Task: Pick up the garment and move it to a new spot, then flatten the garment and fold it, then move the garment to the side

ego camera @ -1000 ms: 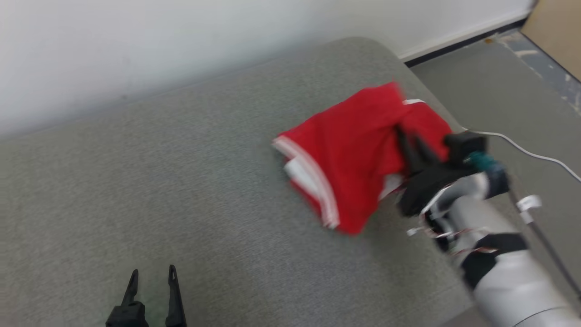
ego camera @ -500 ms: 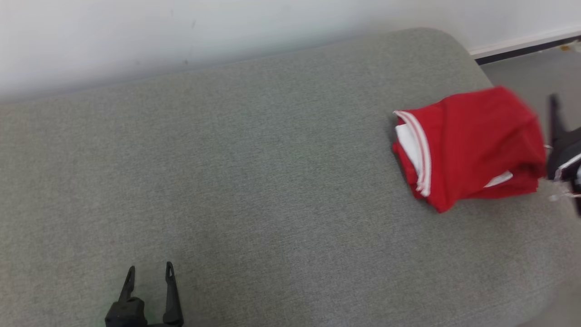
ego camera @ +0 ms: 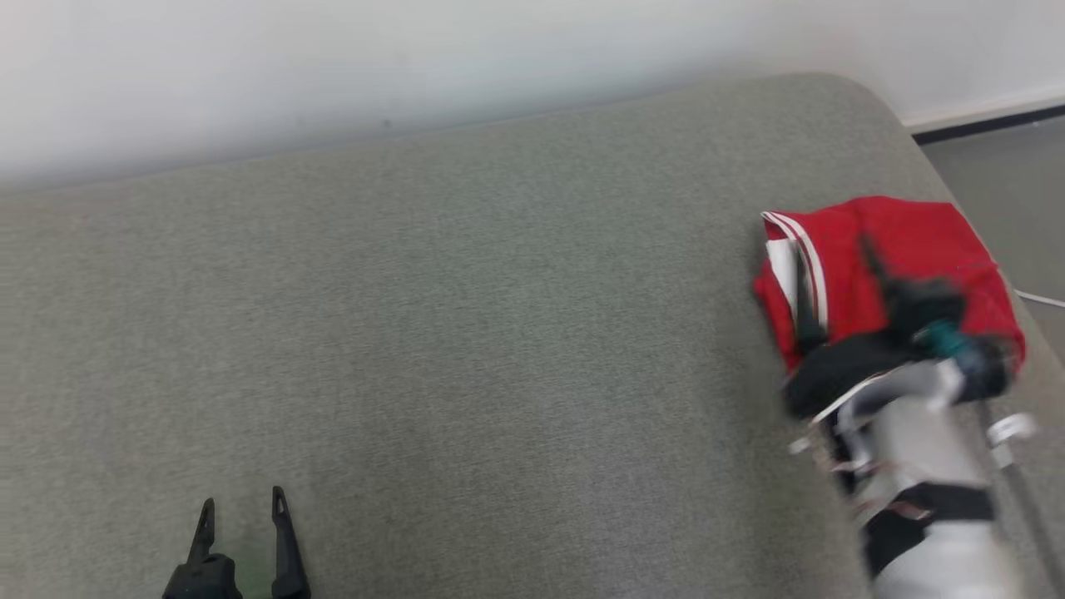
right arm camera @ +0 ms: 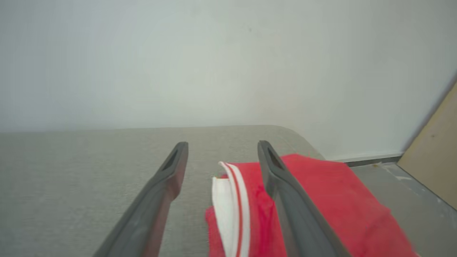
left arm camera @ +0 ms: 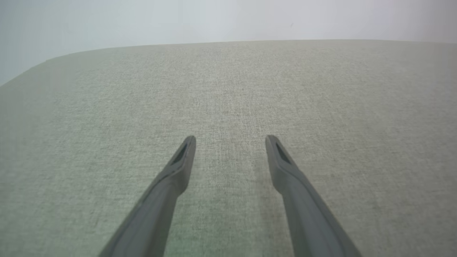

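Observation:
The garment [ego camera: 915,237] is red with white trim, folded into a compact bundle at the right end of the grey cushion [ego camera: 466,333]. My right gripper [ego camera: 829,243] hangs open over its near-left part, nothing between the fingers. In the right wrist view the right gripper [right arm camera: 222,142] stands wide apart above the garment [right arm camera: 321,200], whose white-striped edge lies between the two fingers. My left gripper [ego camera: 241,497] rests open at the lower left, far from the cloth. In the left wrist view the left gripper [left arm camera: 230,137] has only bare cushion in front of it.
The cushion's rounded right end drops to a grey floor [ego camera: 1015,183], where a white cable [ego camera: 1040,298] lies. A pale wall [ego camera: 416,66] runs behind the cushion. A tan board [right arm camera: 435,150] leans at the far right.
My right gripper has opened and let go of the garment, which now lies on the cushion's right end. The head camera has swung, so the picture has shifted. My left gripper stays open.

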`<state>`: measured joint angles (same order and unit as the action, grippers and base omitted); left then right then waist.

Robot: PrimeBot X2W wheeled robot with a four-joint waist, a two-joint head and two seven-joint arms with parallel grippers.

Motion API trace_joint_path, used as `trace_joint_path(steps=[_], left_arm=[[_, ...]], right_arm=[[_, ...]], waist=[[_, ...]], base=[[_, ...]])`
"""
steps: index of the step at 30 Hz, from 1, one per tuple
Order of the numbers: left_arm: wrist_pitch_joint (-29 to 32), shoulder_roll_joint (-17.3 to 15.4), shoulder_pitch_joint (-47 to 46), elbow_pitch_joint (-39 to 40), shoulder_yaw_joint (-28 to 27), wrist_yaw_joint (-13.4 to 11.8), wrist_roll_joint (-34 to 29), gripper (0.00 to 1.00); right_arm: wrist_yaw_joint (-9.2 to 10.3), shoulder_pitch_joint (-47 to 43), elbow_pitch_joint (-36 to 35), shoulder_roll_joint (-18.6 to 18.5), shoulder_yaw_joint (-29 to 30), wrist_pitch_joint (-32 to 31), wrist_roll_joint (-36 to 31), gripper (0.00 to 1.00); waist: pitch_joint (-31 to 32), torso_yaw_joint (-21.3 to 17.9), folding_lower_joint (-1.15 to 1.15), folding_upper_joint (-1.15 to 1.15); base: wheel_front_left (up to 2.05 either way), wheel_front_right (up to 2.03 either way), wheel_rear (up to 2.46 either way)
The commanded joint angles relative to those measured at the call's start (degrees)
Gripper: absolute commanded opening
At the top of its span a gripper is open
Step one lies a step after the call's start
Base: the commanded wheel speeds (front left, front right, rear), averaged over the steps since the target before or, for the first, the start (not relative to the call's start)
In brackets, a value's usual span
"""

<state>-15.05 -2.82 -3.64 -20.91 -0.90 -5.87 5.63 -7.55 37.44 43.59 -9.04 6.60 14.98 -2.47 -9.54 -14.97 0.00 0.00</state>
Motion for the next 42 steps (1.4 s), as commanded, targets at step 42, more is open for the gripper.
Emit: trace_joint_path(steps=[42], left_arm=[[-0.16,-0.09,7.44,2.5,-3.09,1.65,1.78,1.0]], right_arm=[[0.17,-28.85,-15.84,6.17,-8.29,0.24,6.16,1.0]], waist=[[12.57,10.97,0.0,0.0]], base=[[0.0,0.0,0.0]])
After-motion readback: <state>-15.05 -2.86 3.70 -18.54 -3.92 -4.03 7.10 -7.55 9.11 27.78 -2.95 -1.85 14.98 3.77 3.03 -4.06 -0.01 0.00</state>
